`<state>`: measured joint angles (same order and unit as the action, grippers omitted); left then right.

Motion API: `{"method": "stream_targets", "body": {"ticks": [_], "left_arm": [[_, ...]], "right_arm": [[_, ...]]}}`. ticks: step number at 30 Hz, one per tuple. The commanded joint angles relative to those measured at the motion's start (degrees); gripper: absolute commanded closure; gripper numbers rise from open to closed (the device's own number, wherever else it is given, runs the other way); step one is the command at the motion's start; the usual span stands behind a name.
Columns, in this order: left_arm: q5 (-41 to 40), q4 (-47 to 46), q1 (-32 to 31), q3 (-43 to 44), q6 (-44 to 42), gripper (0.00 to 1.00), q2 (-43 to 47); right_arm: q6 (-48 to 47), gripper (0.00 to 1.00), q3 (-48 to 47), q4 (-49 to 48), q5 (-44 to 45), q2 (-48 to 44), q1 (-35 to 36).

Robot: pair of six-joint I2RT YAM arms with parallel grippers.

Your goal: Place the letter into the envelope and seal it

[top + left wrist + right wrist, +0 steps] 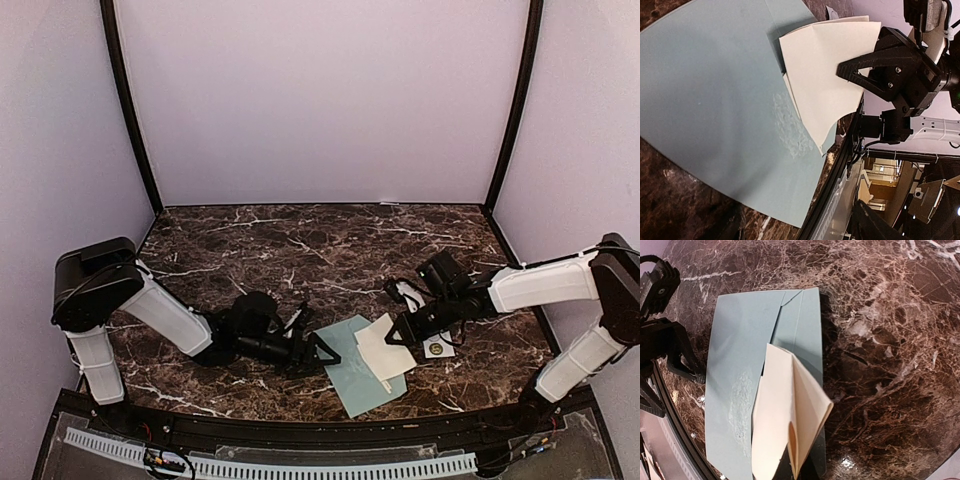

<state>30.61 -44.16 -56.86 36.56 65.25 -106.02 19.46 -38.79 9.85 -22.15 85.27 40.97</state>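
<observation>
Presently we find the right gripper [397, 333] clamped on the folded letter [385, 355], held over the right half of the envelope [345, 382]. The left gripper [320, 350] stands open just left of it.

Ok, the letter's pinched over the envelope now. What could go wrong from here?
The folded letter fans apart in the right gripper, so a loose layer may snag on the envelope. The left gripper stands open at the envelope's edge without clearly pinning it, so a push could slide it toward the near edge of the table.
</observation>
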Motion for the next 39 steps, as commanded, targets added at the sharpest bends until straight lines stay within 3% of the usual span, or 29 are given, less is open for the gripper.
{"method": "stream_targets", "body": {"ticks": [1,22,39], "left_arm": [[0.2,0.7,-0.4,0.5,0.1,0.28,-0.7],[-0.2,-0.1,-0.4,-0.1,0.8,0.28,-0.9],[-0.1,-0.6,-0.4,0.8,0.7,0.28,-2.0]], "right_arm": [[1.3,1.00,-1.2,-2.9,-1.2,-0.5,0.7],[5.9,1.00,-2.6,1.6,1.7,0.2,0.9],[6.9,1.00,-5.5,2.4,-0.3,6.3,2.2]]}}
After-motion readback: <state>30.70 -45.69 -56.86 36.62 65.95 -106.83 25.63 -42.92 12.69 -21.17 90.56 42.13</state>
